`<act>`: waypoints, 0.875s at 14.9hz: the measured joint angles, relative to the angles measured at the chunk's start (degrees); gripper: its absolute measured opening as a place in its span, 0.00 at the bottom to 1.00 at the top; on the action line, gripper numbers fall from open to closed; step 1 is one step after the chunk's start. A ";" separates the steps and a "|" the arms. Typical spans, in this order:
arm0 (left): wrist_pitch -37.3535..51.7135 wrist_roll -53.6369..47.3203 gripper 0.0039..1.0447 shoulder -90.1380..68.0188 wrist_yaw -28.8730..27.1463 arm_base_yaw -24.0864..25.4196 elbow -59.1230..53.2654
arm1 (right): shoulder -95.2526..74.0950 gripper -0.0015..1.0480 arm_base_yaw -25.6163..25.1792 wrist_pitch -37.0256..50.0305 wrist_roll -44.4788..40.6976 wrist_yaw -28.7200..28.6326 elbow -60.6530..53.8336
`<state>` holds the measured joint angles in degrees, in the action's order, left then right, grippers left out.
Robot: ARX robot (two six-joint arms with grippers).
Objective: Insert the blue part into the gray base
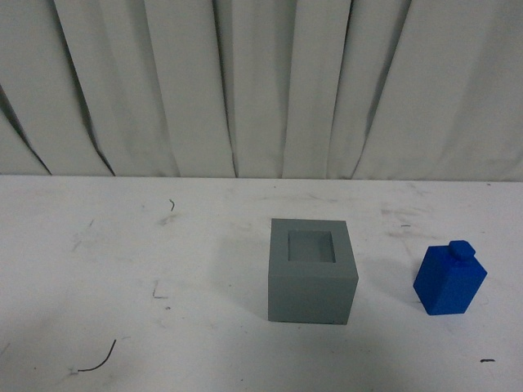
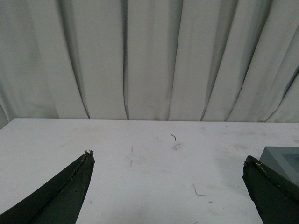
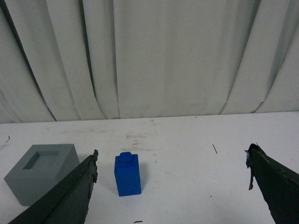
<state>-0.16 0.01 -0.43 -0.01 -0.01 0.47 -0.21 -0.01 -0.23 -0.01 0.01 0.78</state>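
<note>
The gray base (image 1: 312, 271) stands on the white table near the middle, its square recess facing up and empty. The blue part (image 1: 449, 278) stands upright to its right, knob on top, well apart from it. Neither arm shows in the front view. In the right wrist view my right gripper (image 3: 172, 157) is open and empty, with the blue part (image 3: 127, 174) ahead, just inside one finger (image 3: 77, 186), and the base (image 3: 42, 171) beyond that finger. In the left wrist view my left gripper (image 2: 167, 158) is open and empty over bare table; a corner of the base (image 2: 285, 161) shows behind one finger (image 2: 273, 193).
The white table (image 1: 163, 245) is scuffed, with small dark marks and a thin curved scrap (image 1: 98, 359) near the front left. A white pleated curtain (image 1: 261, 82) hangs along the table's far edge.
</note>
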 joint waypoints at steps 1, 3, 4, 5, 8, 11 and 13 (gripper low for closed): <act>0.00 0.00 0.94 0.00 0.00 0.00 0.00 | 0.00 0.94 0.00 0.00 0.00 0.02 0.00; 0.00 0.00 0.94 0.00 0.00 0.00 0.00 | 0.00 0.94 0.00 0.00 0.00 0.02 0.00; 0.00 0.00 0.94 0.00 0.00 0.00 0.00 | 0.00 0.94 0.00 0.00 0.00 0.02 0.00; 0.00 0.00 0.94 0.00 0.00 0.00 0.00 | 0.00 0.94 0.00 0.00 0.00 0.02 0.00; 0.00 -0.02 0.94 0.00 0.00 0.00 0.00 | 0.00 0.94 0.00 0.00 0.00 0.02 0.00; 0.00 -0.02 0.94 0.00 0.00 0.00 0.00 | 0.00 0.94 0.00 0.00 0.00 0.02 0.00; 0.00 -0.02 0.94 0.00 0.00 0.00 0.00 | 0.00 0.94 0.00 0.00 0.00 0.00 0.00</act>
<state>-0.16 -0.01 -0.43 -0.01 -0.01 0.47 -0.21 -0.01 -0.23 -0.01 0.01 0.78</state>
